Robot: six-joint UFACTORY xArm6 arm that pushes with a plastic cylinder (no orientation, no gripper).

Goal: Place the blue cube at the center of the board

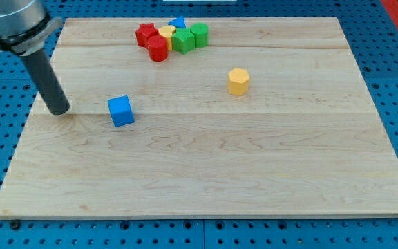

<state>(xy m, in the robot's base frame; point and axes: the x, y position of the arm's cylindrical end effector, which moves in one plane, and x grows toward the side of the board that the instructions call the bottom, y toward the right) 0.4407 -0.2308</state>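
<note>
The blue cube point(121, 111) sits on the wooden board point(206, 173), left of the middle. My tip point(59, 110) rests on the board to the cube's left, with a gap of about one cube width between them. The dark rod rises from the tip toward the view's top left.
A yellow hexagonal block point(238, 81) stands right of the middle. A cluster at the view's top holds a red star block point(144, 33), a red cylinder point(158, 48), a yellow block point(166, 32), a blue triangular block point(179, 23), a green star block point(183, 41) and a green cylinder point(200, 33).
</note>
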